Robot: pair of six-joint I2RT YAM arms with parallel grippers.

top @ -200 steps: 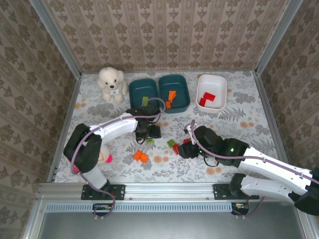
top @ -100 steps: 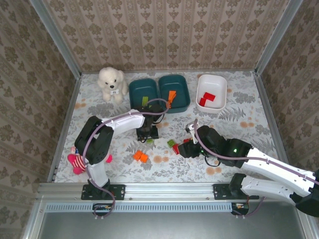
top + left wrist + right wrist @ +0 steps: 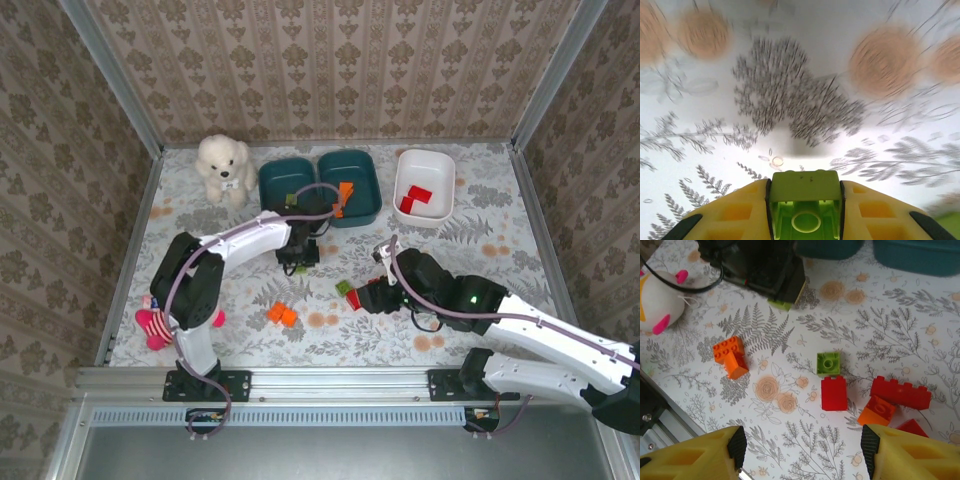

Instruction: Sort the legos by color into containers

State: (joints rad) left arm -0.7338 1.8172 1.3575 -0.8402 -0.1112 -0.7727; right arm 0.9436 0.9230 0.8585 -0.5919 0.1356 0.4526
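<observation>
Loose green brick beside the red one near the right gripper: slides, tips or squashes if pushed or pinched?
The loose green brick looks like hard moulded plastic, so probably no squash. Squat and stud-down, it would likely slide, not tip. The red brick sits close beside it and may get shoved too.

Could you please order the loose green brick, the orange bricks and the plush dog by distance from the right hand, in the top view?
1. Green brick, just left of the right hand.
2. Orange bricks, farther left.
3. Plush dog, far left corner.
</observation>
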